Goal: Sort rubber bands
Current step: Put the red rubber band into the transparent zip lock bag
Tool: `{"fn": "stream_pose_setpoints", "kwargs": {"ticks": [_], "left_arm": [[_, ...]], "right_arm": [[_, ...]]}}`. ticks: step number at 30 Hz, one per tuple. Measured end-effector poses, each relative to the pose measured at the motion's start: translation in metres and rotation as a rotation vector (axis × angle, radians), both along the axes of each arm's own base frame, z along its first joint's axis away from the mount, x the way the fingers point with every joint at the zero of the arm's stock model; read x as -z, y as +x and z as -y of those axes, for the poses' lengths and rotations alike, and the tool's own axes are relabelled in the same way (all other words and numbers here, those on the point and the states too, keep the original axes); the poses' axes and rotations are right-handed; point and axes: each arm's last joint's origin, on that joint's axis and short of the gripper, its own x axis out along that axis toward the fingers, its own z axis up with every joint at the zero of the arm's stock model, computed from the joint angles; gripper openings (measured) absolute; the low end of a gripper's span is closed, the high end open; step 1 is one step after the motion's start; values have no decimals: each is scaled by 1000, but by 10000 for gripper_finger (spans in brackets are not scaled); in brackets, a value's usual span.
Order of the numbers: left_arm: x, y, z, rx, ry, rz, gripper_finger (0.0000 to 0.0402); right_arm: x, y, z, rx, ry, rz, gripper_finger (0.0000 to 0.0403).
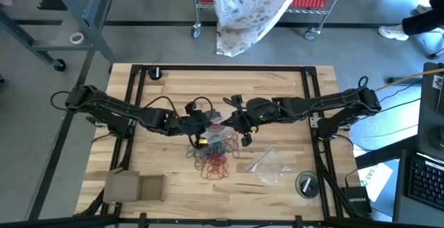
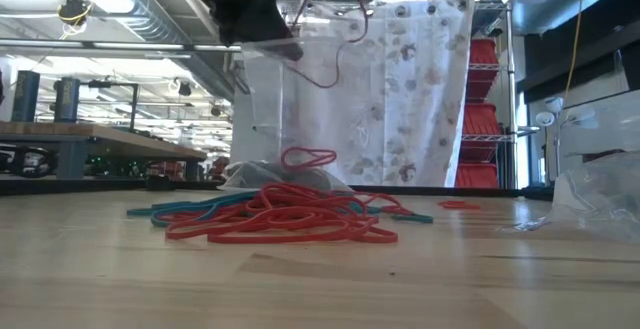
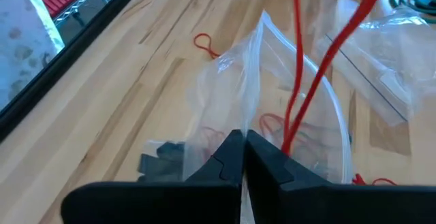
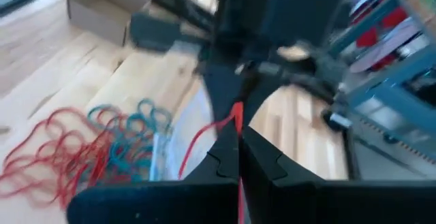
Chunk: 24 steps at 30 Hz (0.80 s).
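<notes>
Where the two dark arms meet over the middle of the pale wooden plank worktop (image 1: 173, 82), the left gripper (image 3: 243, 157) has its jaws pressed together on the rim of a clear, crinkled plastic bag (image 3: 272, 81), holding it up. The right gripper (image 4: 237, 139), reaching in from three o'clock, has its jaws closed on one thin red rubber band (image 4: 204, 139), which hangs as a long stretched loop down toward that bag's mouth. A few red loops lie inside the bag.

The rubber bands (image 1: 215, 155) sit in one loose tangle just toward six o'clock of the grippers: many red loops, a smaller bunch of teal ones, too knotted to count. One stray red band (image 3: 203, 44) lies alone on the wood.

A second clear bag (image 1: 267, 164) lies flat at about four o'clock of the pile. One open brown cardboard box (image 1: 135, 186) sits at seven o'clock, one round green-rimmed object (image 1: 306, 183) at five o'clock.
</notes>
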Motion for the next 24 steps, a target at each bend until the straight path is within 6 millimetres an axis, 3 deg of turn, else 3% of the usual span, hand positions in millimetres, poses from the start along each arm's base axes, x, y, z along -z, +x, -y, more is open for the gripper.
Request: {"fn": "stream_pose_setpoints", "kwargs": {"ticks": [8,15,24], "left_arm": [[2,-2,-3,-32,-20,-20,1],[-1,1,-5,-45,-34,28,1],[-3,2,-4,-34,-28,49,1]], "right_arm": [[0,-11,5,84,-135,-69,1],[-4,-4,1,-3,-79,7,1],[23,16,2,-1,-81,-61,1]]}}
